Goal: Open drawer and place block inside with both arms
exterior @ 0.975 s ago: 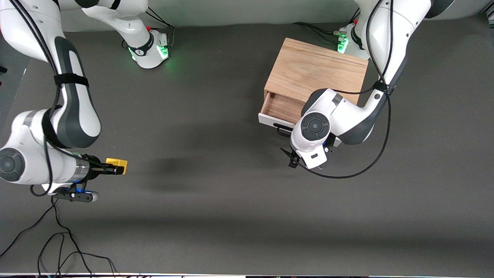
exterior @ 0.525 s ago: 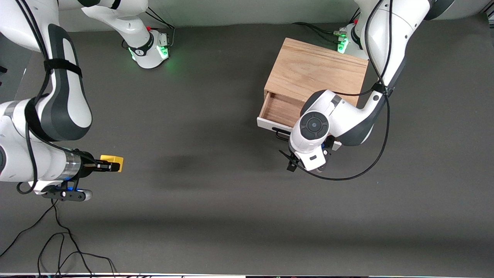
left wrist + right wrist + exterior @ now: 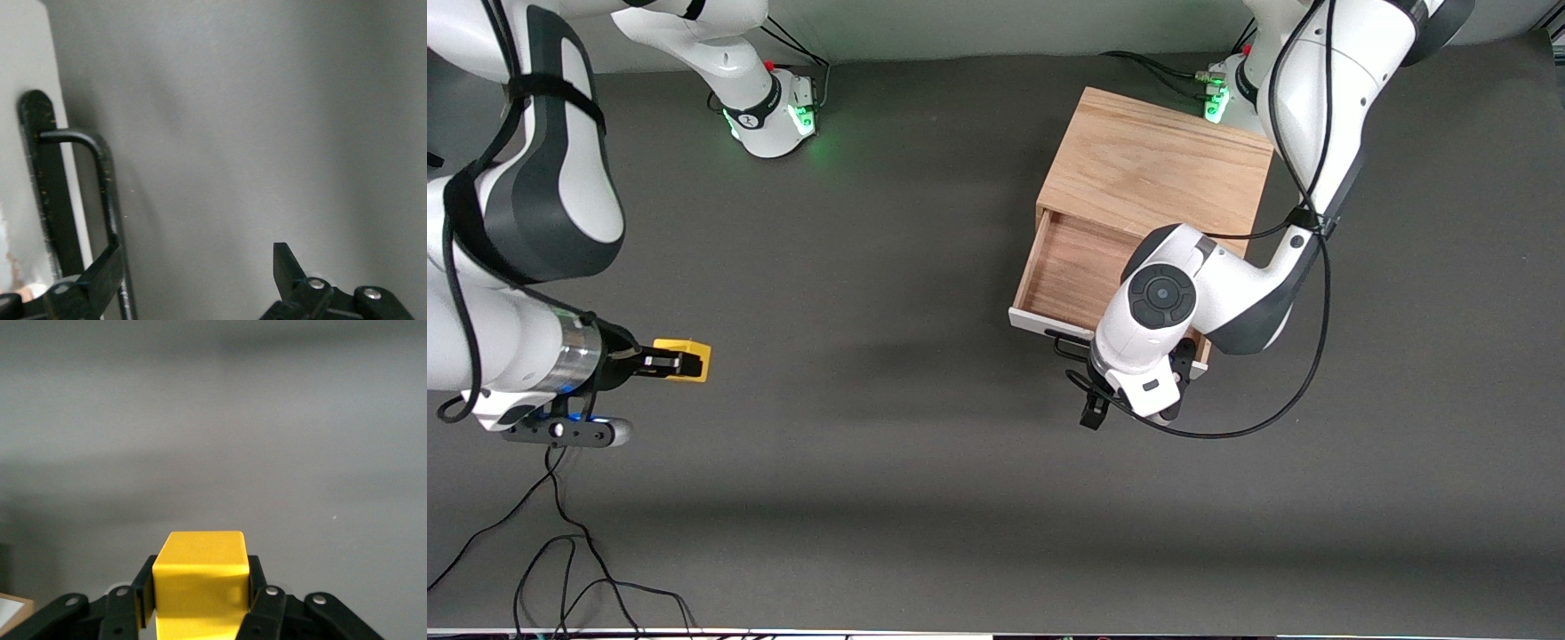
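While left pincer (image 3: 193,280), spread, hooks handle (image 3: 100,193) holding drawer (image 3: 1069,271) open, right pincer (image 3: 200,603) grasps block (image 3: 200,577) above desk (image 3: 889,462), ready for transfer.

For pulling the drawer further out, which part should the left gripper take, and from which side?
Probably the black bar handle on the drawer's white front. It stands off the panel, leaving a gap for one of the jaws. Come from in front of the drawer, where the left gripper is, jaws open, one beside the bar.
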Tool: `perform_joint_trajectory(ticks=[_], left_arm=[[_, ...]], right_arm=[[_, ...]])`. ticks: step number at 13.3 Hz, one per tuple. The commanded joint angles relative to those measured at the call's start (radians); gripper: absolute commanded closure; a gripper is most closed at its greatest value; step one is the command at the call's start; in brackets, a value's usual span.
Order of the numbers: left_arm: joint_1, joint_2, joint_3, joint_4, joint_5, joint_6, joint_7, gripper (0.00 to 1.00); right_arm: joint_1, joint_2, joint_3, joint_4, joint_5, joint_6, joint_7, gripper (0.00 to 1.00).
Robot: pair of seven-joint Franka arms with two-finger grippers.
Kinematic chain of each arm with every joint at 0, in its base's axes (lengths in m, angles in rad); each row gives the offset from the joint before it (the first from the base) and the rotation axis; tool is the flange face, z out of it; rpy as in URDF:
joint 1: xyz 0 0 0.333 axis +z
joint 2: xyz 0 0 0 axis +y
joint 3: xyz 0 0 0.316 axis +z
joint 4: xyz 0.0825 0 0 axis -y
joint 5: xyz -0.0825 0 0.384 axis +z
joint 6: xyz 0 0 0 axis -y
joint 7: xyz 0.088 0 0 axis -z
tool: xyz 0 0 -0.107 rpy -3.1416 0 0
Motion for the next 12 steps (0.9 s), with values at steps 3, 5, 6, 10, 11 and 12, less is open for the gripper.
perform_joint_trajectory(ticks=[3, 5, 6, 10, 11, 12], left_arm=[[-0.016, -0.024, -0.006, 0.247, 0.013, -0.299, 0.156, 0.0], [0.013, -0.07, -0.011, 0.303, -0.013, -0.44, 0.311, 0.0], [0.043, -0.113, -0.011, 0.3, -0.02, -0.492, 0.399, 0.0], [0.23, -0.243, -0.008, 0.291, -0.148, -0.71, 0.788, 0.0], [0.281, -0.272, -0.007, 0.289, -0.165, -0.753, 0.901, 0.0], [0.324, -0.301, -0.006, 0.274, -0.168, -0.781, 0.994, 0.0]], right_arm=[[0.065, 0.014, 0.083, 0.094, -0.004, -0.018, 0.281, 0.65], [0.067, 0.029, 0.164, 0.1, -0.004, 0.014, 0.361, 0.65], [0.07, 0.034, 0.204, 0.098, -0.005, 0.039, 0.401, 0.65], [0.199, 0.086, 0.266, 0.1, -0.013, 0.224, 0.553, 0.65], [0.243, 0.104, 0.266, 0.1, -0.015, 0.278, 0.614, 0.65], [0.273, 0.12, 0.266, 0.1, -0.015, 0.327, 0.659, 0.65]])
